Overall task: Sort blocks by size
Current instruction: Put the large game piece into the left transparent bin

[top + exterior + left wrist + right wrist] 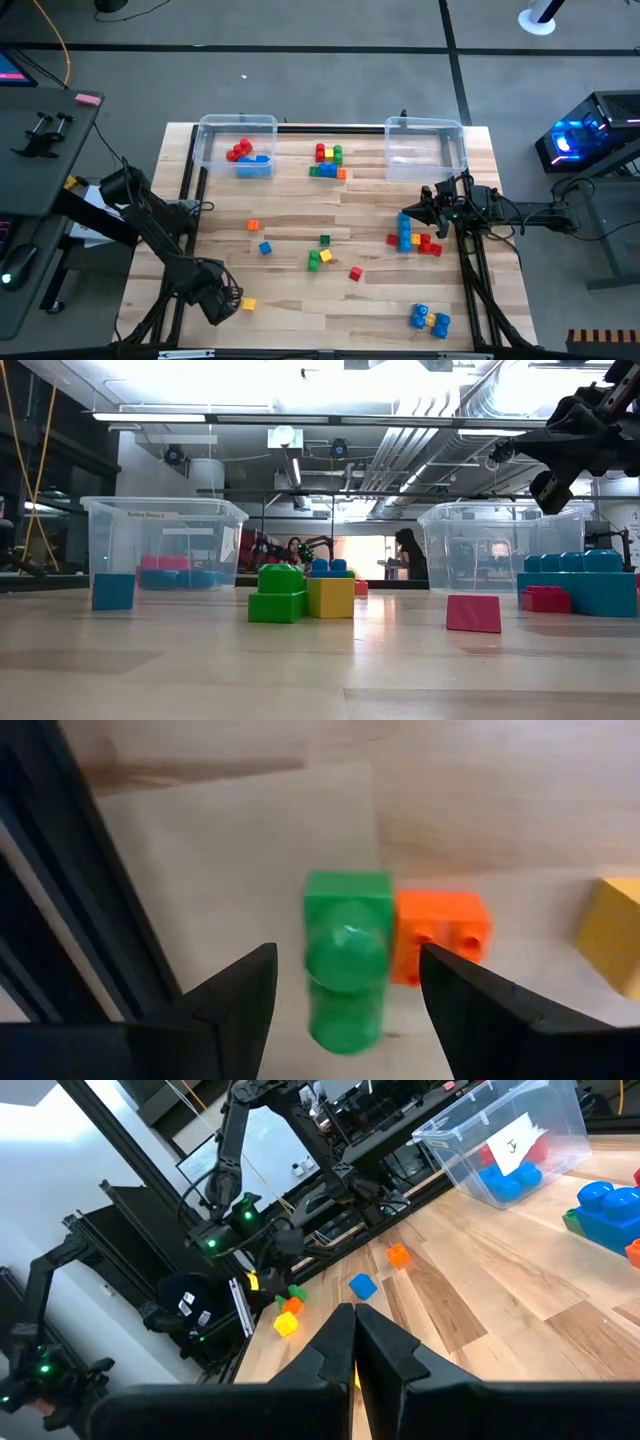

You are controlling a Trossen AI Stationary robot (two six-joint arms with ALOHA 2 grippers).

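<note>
My left gripper (230,300) hovers low at the table's near left, open. Its fingers stand on either side of a green block (346,960) without touching it. An orange block (440,935) lies against the green one, and a yellow block (612,932) lies a little beyond; both blocks rest flat on the table. My right gripper (406,214) is shut and empty, raised above the table's right side, just beside a blue and red block cluster (412,240). Its closed fingers show in the right wrist view (352,1320).
The left clear bin (237,140) holds red and blue blocks; the right clear bin (425,145) stands at the far right. A mixed cluster (327,162) lies between them. Small loose blocks (320,256) dot the middle, and a blue and yellow group (430,320) lies near the right front.
</note>
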